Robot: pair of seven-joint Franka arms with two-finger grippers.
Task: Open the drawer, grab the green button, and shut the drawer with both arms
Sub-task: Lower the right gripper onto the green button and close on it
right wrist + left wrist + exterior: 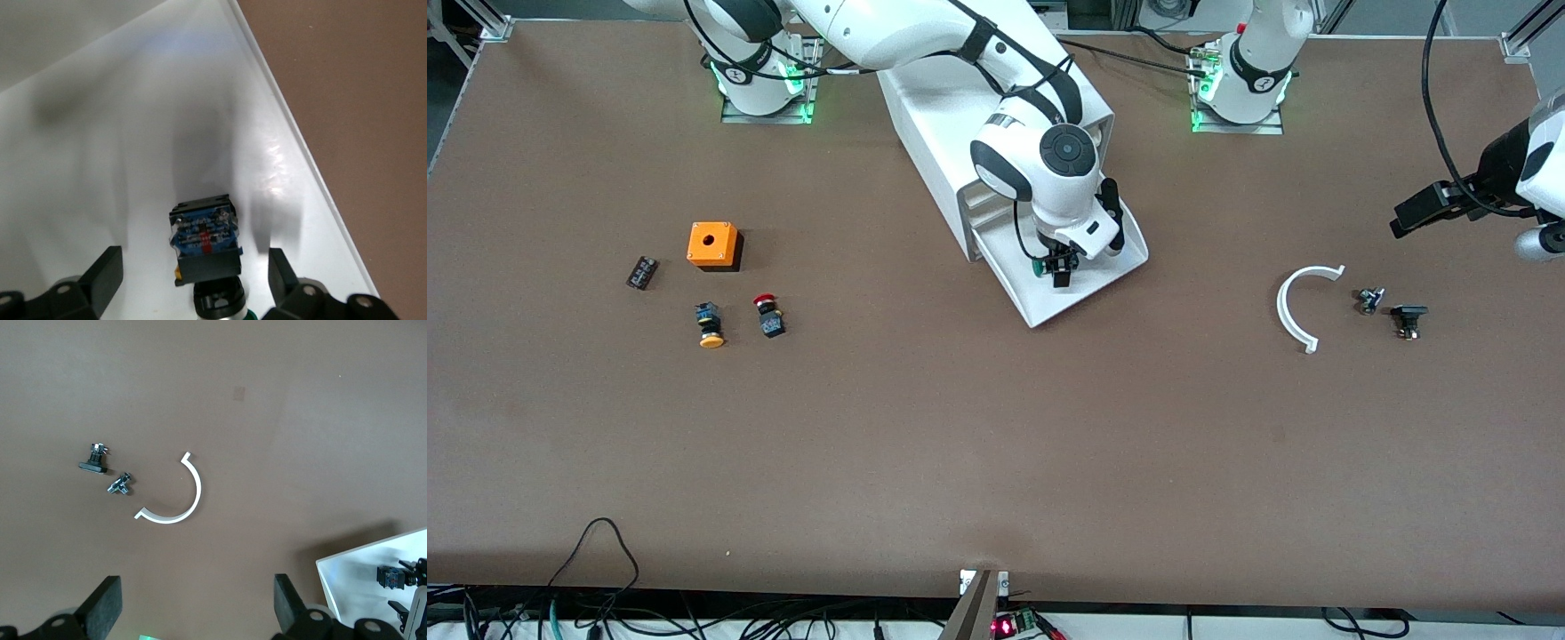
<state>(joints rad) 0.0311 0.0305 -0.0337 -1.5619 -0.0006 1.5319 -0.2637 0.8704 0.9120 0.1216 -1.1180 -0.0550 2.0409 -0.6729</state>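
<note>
Green-capped push button w/ black square body lies in the pulled-out shallow white plastic drawer. Right gripper is over it, fingers spread either side, not yet clamped. Left gripper, open, waits over the table near a white plastic arc.

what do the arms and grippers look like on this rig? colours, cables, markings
Both arms are glossy white with dark grey joint bands and black cables alongside. Bases glow green. The right gripper has a white body and black fingers; the left gripper shows black, blocky fingers.
</note>
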